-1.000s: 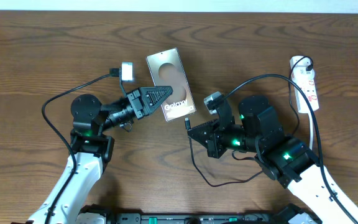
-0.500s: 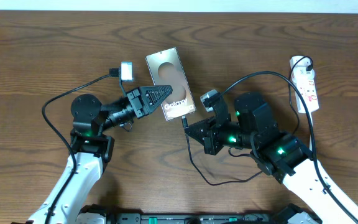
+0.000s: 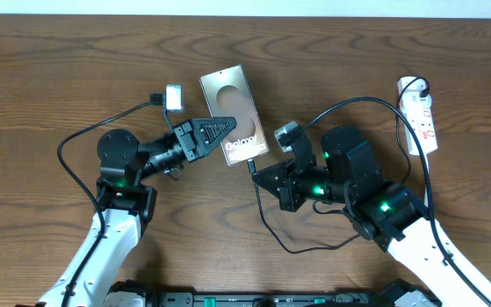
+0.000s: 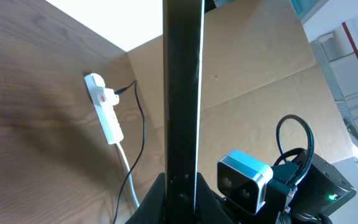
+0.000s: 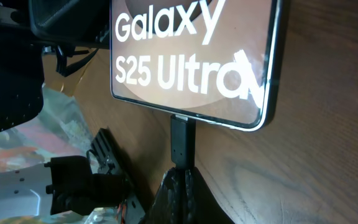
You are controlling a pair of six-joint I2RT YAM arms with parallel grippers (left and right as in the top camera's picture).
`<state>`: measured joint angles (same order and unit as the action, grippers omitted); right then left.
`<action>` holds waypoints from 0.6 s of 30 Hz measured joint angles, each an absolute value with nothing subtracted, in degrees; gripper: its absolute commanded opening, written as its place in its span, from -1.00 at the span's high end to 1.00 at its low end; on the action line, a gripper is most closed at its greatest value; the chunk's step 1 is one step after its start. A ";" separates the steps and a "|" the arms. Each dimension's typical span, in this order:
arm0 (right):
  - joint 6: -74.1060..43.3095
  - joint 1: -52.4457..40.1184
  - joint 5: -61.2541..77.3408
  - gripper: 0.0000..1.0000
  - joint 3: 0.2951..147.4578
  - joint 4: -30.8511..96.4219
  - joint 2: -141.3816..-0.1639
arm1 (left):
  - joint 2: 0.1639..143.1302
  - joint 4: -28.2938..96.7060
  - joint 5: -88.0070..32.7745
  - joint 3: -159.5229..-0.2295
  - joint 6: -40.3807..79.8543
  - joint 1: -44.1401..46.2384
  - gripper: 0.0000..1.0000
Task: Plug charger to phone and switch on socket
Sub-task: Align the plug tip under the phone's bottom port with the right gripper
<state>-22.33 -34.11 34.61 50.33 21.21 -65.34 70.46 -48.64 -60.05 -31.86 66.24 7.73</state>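
Note:
The phone (image 3: 231, 107) is held up above the table's middle, its "Galaxy" lettering filling the right wrist view (image 5: 191, 56). My left gripper (image 3: 237, 123) is shut on the phone's long left side. In the left wrist view the phone is a dark edge-on bar (image 4: 183, 93) rising from that gripper (image 4: 183, 186). My right gripper (image 3: 257, 175) is shut on the charger's black connector (image 5: 182, 142), whose tip meets the phone's bottom edge. The charger cable (image 3: 348, 107) arcs back to the white socket (image 3: 420, 111) at the far right, which also shows in the left wrist view (image 4: 103, 115).
Slack charger cable (image 3: 309, 249) loops on the wood below the right arm. The socket's white cord (image 3: 429, 183) runs toward the front right. A black cable from the left arm (image 3: 75, 141) curves over the table at the left.
My right gripper with the connector moved a little left and up to the phone's bottom edge, then held still. The left gripper and the phone have not moved.

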 measured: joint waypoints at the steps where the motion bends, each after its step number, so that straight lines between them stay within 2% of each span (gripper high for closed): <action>1: -22.33 -34.11 34.83 0.98 50.33 21.19 -65.34 | 70.46 -48.64 -60.05 -31.86 66.22 7.73 0.85; 18: -22.33 -34.11 36.27 0.98 50.33 22.00 -65.34 | 70.46 -48.62 -60.05 -31.86 65.73 7.73 0.86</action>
